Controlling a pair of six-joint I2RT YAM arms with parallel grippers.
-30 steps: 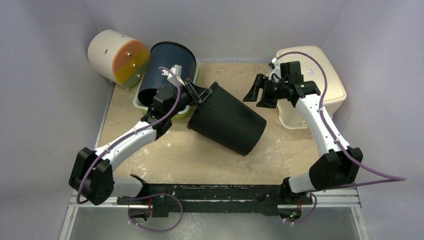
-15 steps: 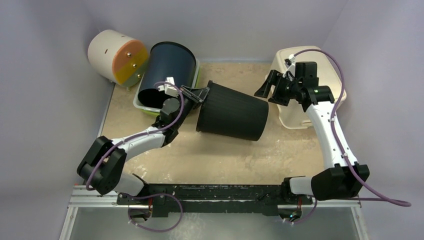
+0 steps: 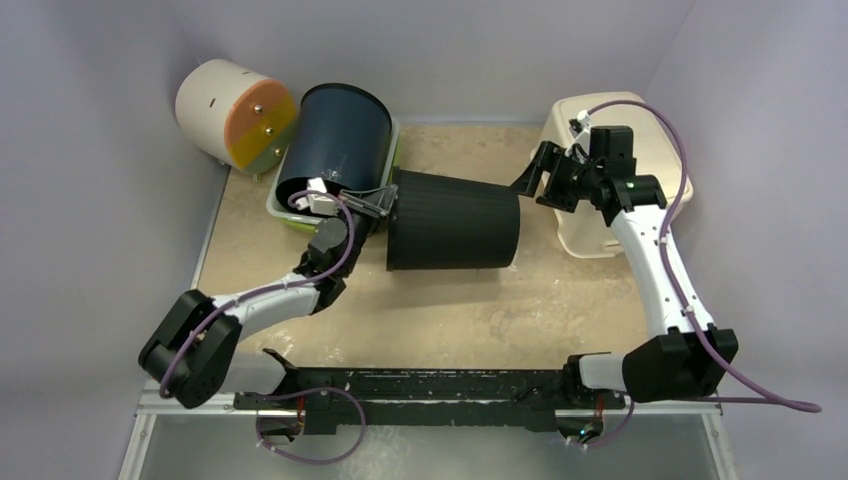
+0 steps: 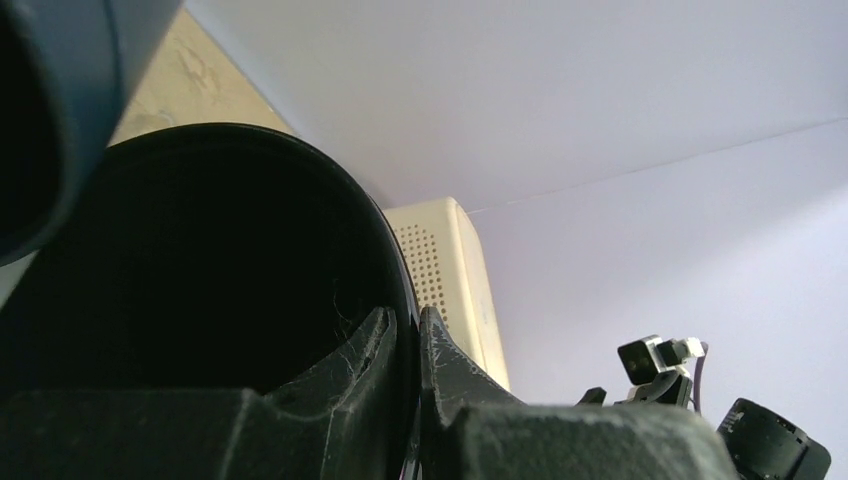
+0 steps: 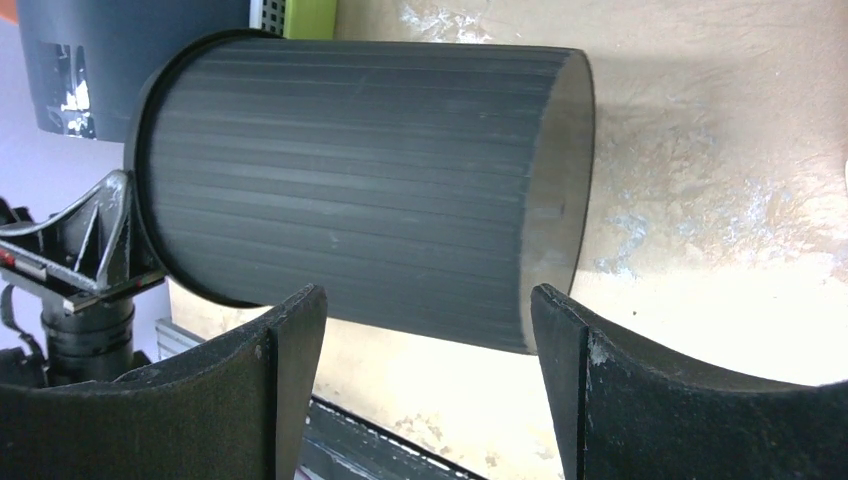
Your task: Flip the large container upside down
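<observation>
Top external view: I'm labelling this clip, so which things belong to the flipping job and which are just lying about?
In the job: black ribbed container, left gripper clamped on its rim, right gripper open near its base.
Lying about: dark blue bin, green tray, cream drum, cream box.

Black container [image 3: 452, 222] lies on its side mid table [image 3: 430, 310], mouth to L, base to R.
L side tight: blue bin [image 3: 335, 140] in green tray [image 3: 393, 150] sits just beside the mouth. L gripper [image 3: 387, 202] fills that gap, fingers either side of the rim.
R side: narrow lane btwn base and cream box [image 3: 585, 235]. R gripper [image 3: 538, 172] hangs at its far end, jaws wide apart.
Far side: bare strip to back wall, passable.
Near side: broad open surface in front of container; L forearm crosses its L part.
Cream drum [image 3: 235, 110] blocks far-L corner.
</observation>
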